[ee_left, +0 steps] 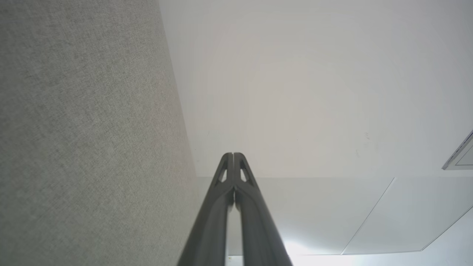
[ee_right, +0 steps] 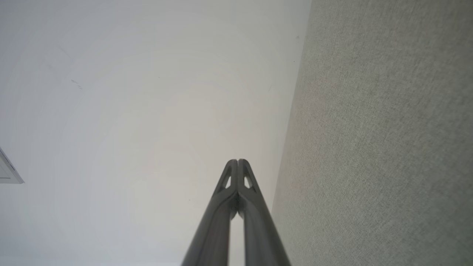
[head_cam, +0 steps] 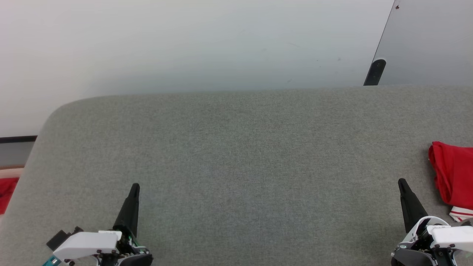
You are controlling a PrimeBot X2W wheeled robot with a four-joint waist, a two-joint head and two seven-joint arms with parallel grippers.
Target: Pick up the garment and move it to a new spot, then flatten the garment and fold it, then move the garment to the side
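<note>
The garment (head_cam: 453,173) lies bunched at the right edge of the grey fabric surface (head_cam: 244,147), red with a bit of white-and-red striped trim at its lower end; part of it runs out of the head view. My right gripper (head_cam: 402,183) is shut, empty, just left of the garment and apart from it. At the lower left my left gripper (head_cam: 135,187) is shut and empty, far from the garment. In the wrist views the left gripper (ee_left: 233,155) and the right gripper (ee_right: 237,161) show fingertips pressed together with nothing between them.
A white wall stands behind the grey surface. A grey panel with a dark bracket (head_cam: 376,72) rises at the back right. A plain red cloth scrap (head_cam: 6,189) lies past the surface's left edge. The surface has a rounded back-left corner.
</note>
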